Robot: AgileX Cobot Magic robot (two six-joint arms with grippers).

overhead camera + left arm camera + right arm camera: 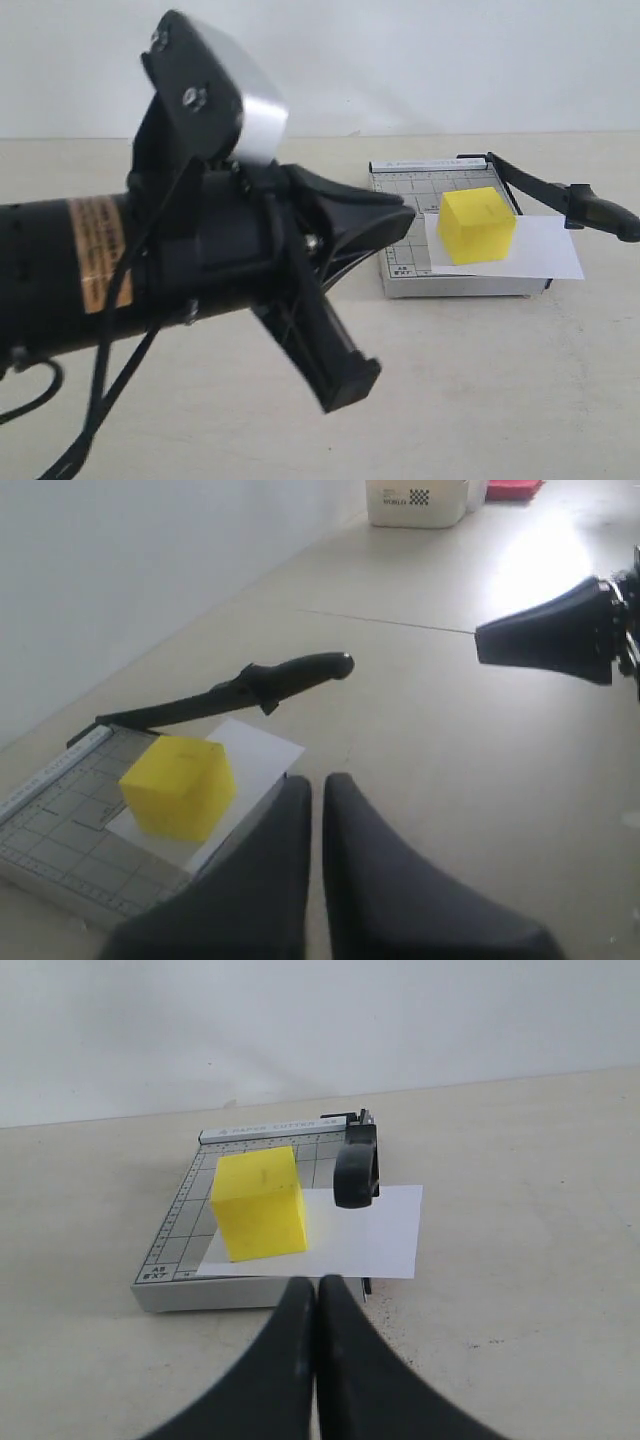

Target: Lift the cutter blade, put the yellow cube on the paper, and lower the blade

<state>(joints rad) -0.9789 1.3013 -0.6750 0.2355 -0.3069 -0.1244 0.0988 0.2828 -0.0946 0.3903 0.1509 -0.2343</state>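
The yellow cube (477,225) (180,785) (260,1203) rests on the paper (545,250) (262,745) (380,1230), which lies on the grey gridded trimmer base (400,262) (60,820) (175,1245). The cutter blade (598,210) (290,677) (356,1165) slants up from its hinge, its thick handle off the paper's edge. My left gripper (405,213) (317,783) is shut and empty, tips near the base's corner. My right gripper (317,1282) (482,645) is shut and empty, well short of the base's front edge. The exterior view does not show the right gripper.
My left arm (150,260) fills the left half of the exterior view and hides the table behind it. A white box (415,500) and a red object (515,488) stand far off. A pale wall (320,1020) runs behind the trimmer.
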